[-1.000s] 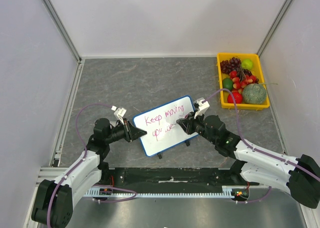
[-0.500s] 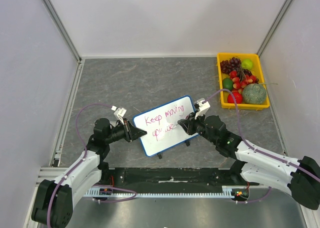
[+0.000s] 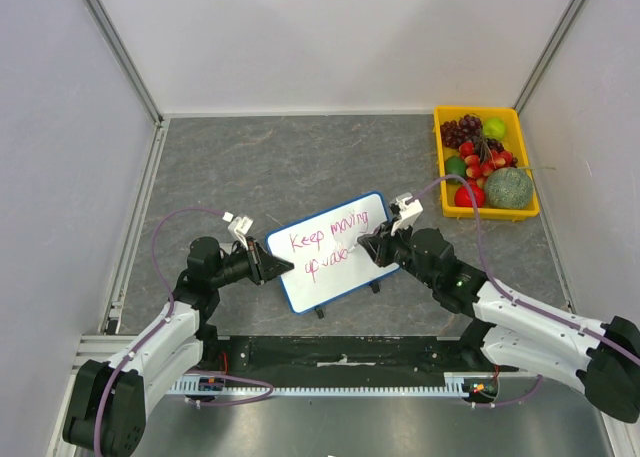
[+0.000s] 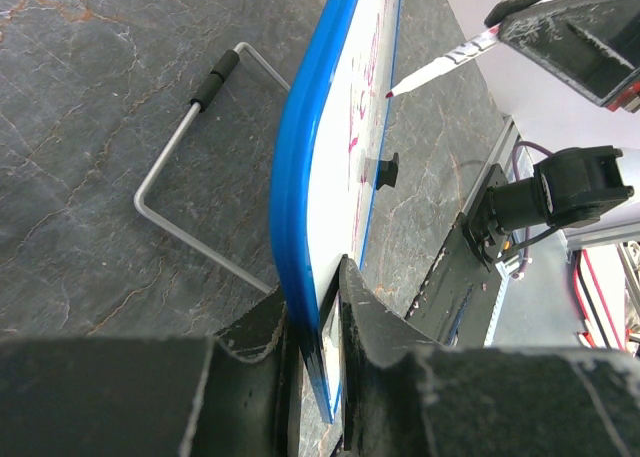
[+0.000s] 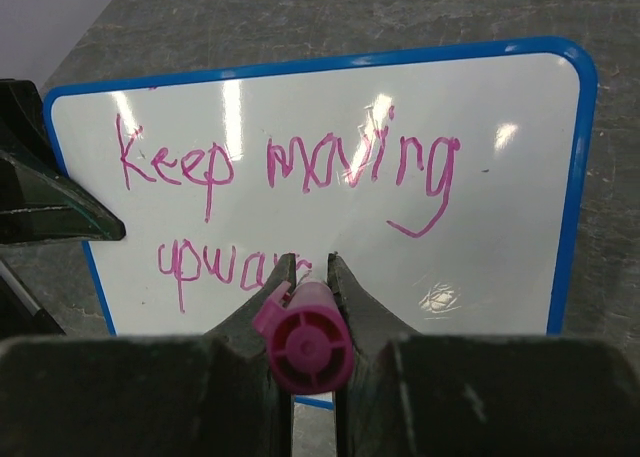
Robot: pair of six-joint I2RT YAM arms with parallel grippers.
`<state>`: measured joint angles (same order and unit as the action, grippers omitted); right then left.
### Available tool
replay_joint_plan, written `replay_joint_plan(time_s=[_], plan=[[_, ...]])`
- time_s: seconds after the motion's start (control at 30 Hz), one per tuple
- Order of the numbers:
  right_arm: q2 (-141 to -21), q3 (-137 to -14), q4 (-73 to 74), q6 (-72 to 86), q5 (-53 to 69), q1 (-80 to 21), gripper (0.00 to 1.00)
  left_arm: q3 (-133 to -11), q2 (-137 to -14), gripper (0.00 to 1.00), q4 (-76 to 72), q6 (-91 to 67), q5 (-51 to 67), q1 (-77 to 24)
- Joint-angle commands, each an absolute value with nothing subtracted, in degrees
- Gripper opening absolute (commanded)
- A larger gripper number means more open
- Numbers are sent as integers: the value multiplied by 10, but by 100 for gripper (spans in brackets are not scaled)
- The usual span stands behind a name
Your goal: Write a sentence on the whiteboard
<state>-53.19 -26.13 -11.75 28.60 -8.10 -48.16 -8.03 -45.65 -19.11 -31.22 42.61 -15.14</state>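
Observation:
The whiteboard (image 3: 330, 249), white with a blue rim, stands tilted on the grey table. Its magenta sentence (image 5: 285, 167) reads "Keep moving" with "upwar" (image 5: 215, 265) below. My left gripper (image 3: 281, 267) is shut on the whiteboard's left edge; the blue rim (image 4: 292, 187) runs between its fingers (image 4: 358, 307). My right gripper (image 3: 362, 246) is shut on a magenta marker (image 5: 302, 337). The marker's tip (image 4: 388, 94) is just off the board near the end of the second line. The marker and fingers hide the newest letters in the right wrist view.
A yellow tray (image 3: 441, 167) of fruit sits at the back right. The board's wire stand (image 4: 190, 177) rests on the table behind it. White walls enclose the table on three sides.
My right gripper and the marker have moved slightly right along the second line, and that line has grown by a stroke or two. My left arm and the board have not moved.

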Motion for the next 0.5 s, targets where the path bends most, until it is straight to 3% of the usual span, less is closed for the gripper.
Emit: replay_joint_plan(time_s=[0.0, 0.47], plan=[[-504, -297, -120, 275, -104, -479, 0, -76, -457, 2, -202, -272, 395, -149], [-550, -329, -136, 261, -124, -471, 0, -76, -455, 2, -203, -272, 396, -149]])
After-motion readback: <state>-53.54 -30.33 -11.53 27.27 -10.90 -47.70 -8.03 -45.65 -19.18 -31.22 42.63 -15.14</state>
